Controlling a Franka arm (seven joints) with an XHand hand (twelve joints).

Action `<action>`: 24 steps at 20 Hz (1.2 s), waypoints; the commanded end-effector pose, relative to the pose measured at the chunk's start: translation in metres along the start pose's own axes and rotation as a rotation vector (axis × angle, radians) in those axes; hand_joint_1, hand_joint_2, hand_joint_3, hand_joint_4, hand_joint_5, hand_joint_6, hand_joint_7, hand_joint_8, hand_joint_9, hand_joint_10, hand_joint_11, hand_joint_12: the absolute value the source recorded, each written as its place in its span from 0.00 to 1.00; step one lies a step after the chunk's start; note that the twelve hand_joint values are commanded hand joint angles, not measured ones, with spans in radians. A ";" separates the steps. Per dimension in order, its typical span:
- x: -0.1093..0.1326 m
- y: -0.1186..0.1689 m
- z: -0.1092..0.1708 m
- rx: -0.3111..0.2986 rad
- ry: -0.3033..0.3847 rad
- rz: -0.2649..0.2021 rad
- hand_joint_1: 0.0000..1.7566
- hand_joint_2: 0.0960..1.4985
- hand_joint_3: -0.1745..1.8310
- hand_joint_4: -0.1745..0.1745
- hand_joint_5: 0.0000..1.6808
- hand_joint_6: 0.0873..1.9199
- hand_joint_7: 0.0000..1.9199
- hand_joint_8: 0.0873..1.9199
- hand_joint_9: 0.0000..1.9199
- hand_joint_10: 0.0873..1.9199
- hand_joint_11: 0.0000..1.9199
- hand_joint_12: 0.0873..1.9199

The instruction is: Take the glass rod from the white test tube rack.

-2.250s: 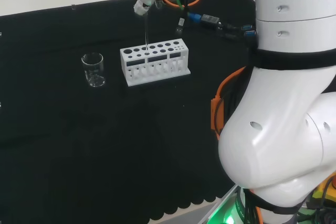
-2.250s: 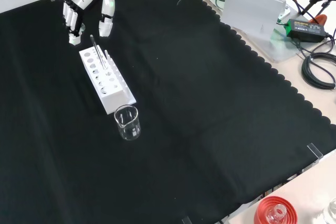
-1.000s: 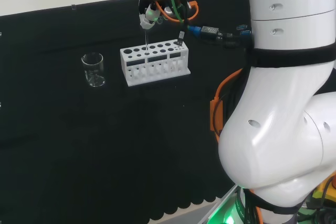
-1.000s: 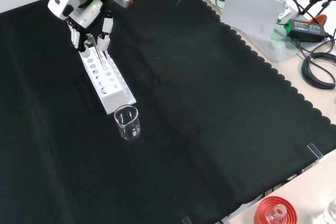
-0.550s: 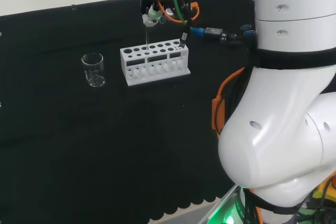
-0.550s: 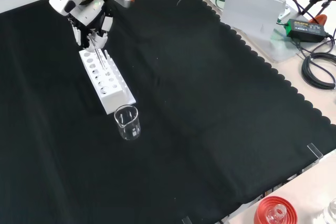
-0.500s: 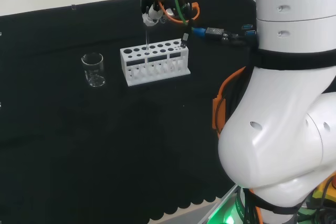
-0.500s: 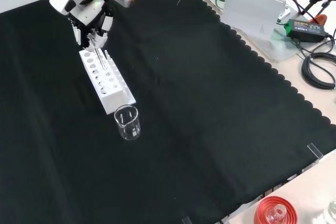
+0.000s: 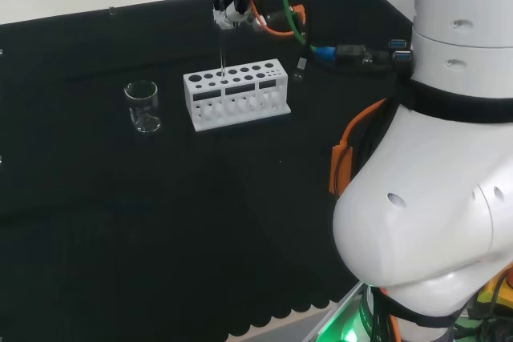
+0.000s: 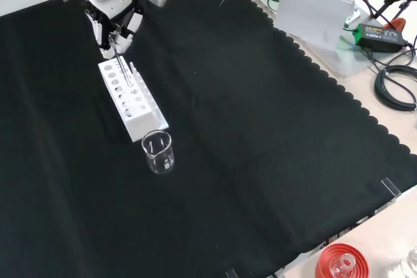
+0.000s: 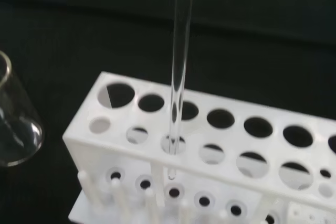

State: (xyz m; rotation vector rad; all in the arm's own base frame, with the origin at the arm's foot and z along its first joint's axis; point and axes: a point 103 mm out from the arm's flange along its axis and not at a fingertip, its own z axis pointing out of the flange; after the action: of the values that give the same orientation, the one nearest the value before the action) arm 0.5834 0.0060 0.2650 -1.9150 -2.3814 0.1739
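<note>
Glass rod stands upright, its lower end passing through a hole in the top plate of the white rack; wrist view shows the tip hanging between the top plate and the base, not seated in a bottom hole. In the head view the rod runs as a thin vertical line from the hand down to the rack, entering a hole in the left half of the rack. In the front view the rod slants slightly, entering near the middle of the rack.

Hand sits directly above the rack, fingers curled together and pinching the rod's upper end. Front view shows the hand just beyond the rack's far end, fingers pointing down and bunched round the rod.

Rack rests flat on the black cloth; its other holes look empty.

Clear beaker stands upright on the cloth, near the rack's left end in the head view; in the front view the beaker stands just nearer than the rack's near end. Beaker contents cannot be told.
</note>
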 end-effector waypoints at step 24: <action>0.039 -0.096 -0.147 -0.150 -0.093 -0.017 0.70 0.68 0.00 0.00 0.82 0.14 0.88 0.22 0.95 0.18 0.87 0.34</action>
State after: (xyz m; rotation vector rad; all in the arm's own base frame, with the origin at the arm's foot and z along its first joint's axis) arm 0.5259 0.0243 0.4110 -1.9968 -2.5181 0.0591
